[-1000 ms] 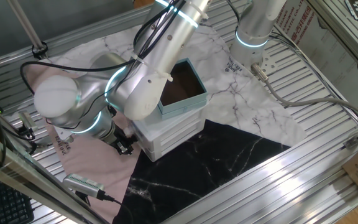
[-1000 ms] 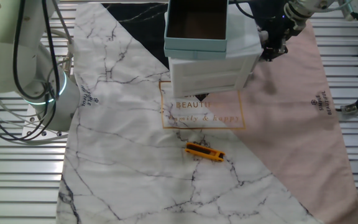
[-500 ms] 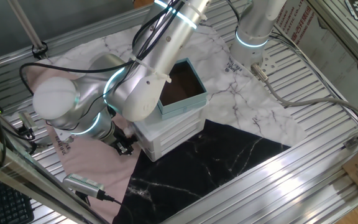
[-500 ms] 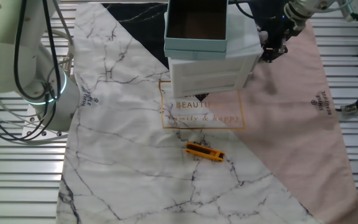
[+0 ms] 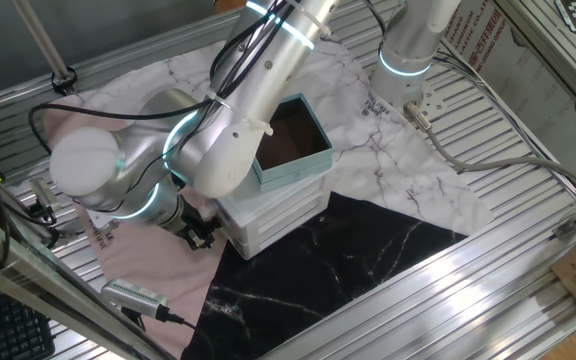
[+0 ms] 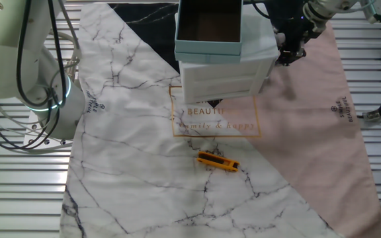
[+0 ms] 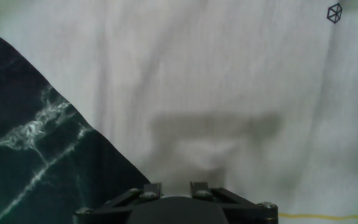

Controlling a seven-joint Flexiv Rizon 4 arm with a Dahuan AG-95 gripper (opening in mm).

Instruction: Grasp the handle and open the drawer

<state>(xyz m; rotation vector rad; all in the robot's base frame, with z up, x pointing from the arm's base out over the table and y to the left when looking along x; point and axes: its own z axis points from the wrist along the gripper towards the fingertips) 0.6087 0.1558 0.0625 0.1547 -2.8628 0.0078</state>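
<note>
The small white cabinet (image 5: 273, 215) stands on the cloths with the teal box (image 5: 290, 140) on top; it also shows in the other fixed view (image 6: 223, 79). Its lowest drawer (image 5: 280, 232) is closed. The black knob does not show in any view. My gripper (image 5: 200, 234) hangs low over the pink cloth, close beside the cabinet's corner, and also shows in the other fixed view (image 6: 288, 55). In the hand view the gripper (image 7: 174, 186) points down at pale cloth with a narrow gap between its fingers (image 7: 151, 186) and nothing held.
A black marble cloth (image 5: 318, 260) lies in front of the cabinet and a pink cloth (image 6: 316, 119) beside it. An orange tool (image 6: 217, 161) lies on the white marble cloth. A second arm's base (image 6: 51, 99) stands at the side. Metal rails edge the table.
</note>
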